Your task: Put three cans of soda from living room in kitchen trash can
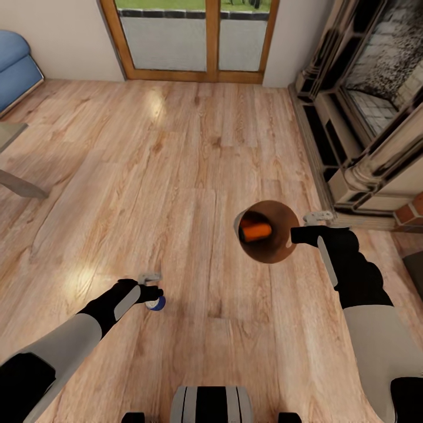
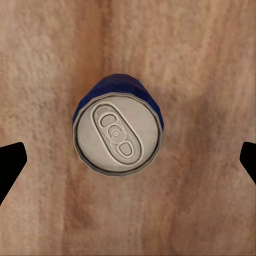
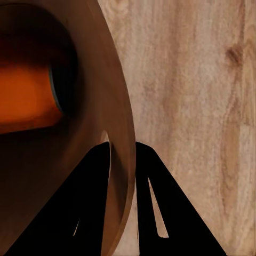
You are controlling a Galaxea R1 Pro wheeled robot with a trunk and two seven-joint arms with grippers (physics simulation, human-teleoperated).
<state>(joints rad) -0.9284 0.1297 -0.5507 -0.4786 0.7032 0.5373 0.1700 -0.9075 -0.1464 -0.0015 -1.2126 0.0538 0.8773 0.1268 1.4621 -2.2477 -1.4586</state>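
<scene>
Wood floor (image 1: 194,176); orange can (image 1: 257,230) half-hidden in bin (image 1: 276,249).

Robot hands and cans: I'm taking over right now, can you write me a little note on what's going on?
Left gripper: open, jaws wide apart above the upright blue can standing on the floor; not grasped yet.
Right gripper: shut on the bin rim, one finger inside and one outside, holding it up.
Done: the orange can lies inside the bin.
Left: grab the blue can, drop it in, find the third can, then carry the bin to the kitchen.
</scene>
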